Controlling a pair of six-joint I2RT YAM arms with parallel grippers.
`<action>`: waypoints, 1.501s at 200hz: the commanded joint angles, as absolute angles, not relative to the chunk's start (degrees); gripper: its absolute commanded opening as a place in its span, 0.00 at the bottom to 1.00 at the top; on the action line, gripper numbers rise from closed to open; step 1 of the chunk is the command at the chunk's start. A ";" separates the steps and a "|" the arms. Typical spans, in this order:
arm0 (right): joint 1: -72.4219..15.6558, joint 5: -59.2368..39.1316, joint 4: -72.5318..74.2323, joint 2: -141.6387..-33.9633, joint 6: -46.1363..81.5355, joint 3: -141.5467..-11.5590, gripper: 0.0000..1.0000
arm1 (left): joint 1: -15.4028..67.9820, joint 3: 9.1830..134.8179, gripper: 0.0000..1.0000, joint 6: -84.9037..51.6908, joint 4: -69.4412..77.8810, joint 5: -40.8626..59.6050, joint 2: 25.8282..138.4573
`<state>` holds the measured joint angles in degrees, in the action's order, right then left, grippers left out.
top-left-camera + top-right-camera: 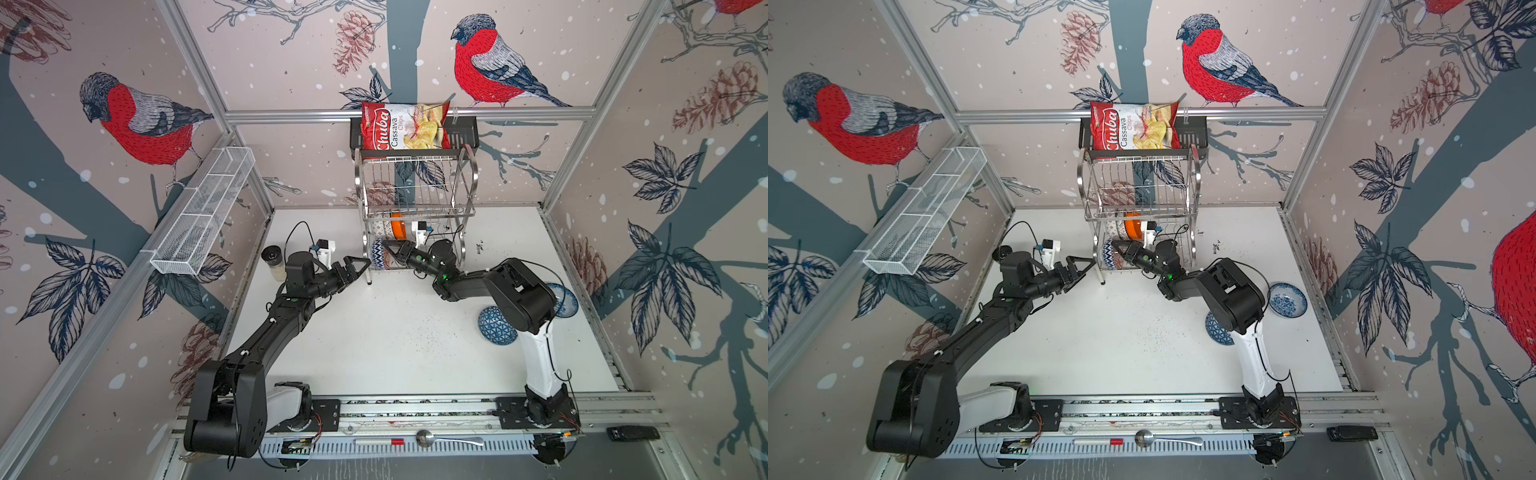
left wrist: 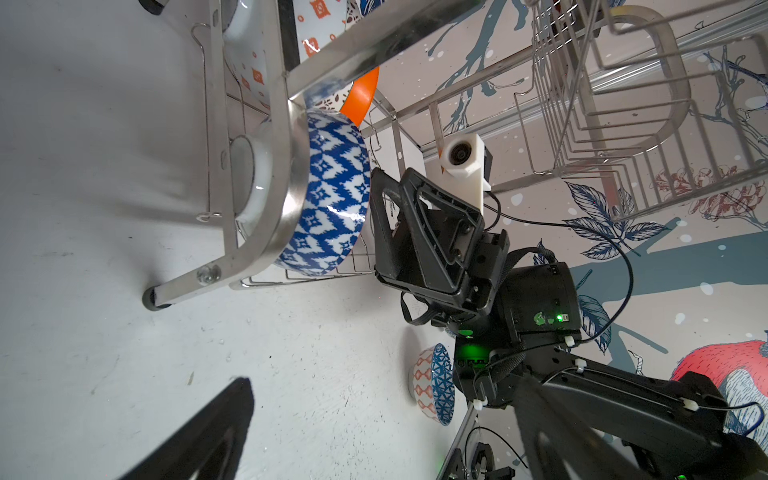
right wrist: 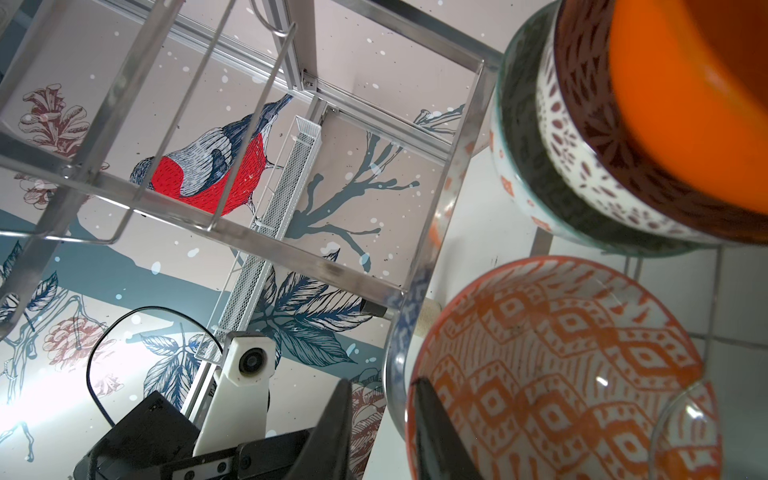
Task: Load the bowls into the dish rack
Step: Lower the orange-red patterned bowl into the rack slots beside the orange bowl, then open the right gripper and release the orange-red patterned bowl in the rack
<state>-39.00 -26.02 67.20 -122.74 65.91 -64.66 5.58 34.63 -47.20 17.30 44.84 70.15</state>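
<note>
The dish rack (image 1: 415, 183) (image 1: 1142, 183) stands at the back of the table. Its lower tier holds an orange bowl (image 1: 398, 226) (image 3: 685, 104), two patterned bowls (image 3: 582, 174) stacked against it, and a bowl (image 1: 380, 254) (image 2: 332, 195) (image 3: 561, 365) that is blue-white outside and red-orange inside. My right gripper (image 1: 388, 248) (image 3: 382, 384) stands astride that bowl's rim, jaws slightly apart, one finger inside. My left gripper (image 1: 359, 266) (image 2: 382, 436) hangs wide open and empty beside the rack's front left leg. A dark-blue triangle bowl (image 1: 496, 326) (image 2: 438, 382) and a blue-floral bowl (image 1: 1287, 299) sit on the table's right.
A glass shaker jar (image 1: 272, 257) stands behind my left wrist. A white mesh basket (image 1: 203, 212) hangs on the left wall. A black shelf with a chips bag (image 1: 403, 126) sits above the rack. A spoon (image 1: 449, 439) lies on the front rail.
</note>
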 commanded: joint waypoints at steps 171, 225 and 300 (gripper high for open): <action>-39.11 -24.69 58.37 -109.89 54.07 -52.53 0.76 | 5.45 34.17 0.98 -47.29 20.01 45.35 69.25; -40.36 -14.61 37.11 -99.24 41.32 -49.59 0.94 | 5.97 34.08 0.98 -47.03 20.48 44.94 67.78; -40.86 2.71 14.84 -85.52 32.22 -44.87 1.00 | 14.40 37.38 0.98 -41.41 13.81 38.92 67.14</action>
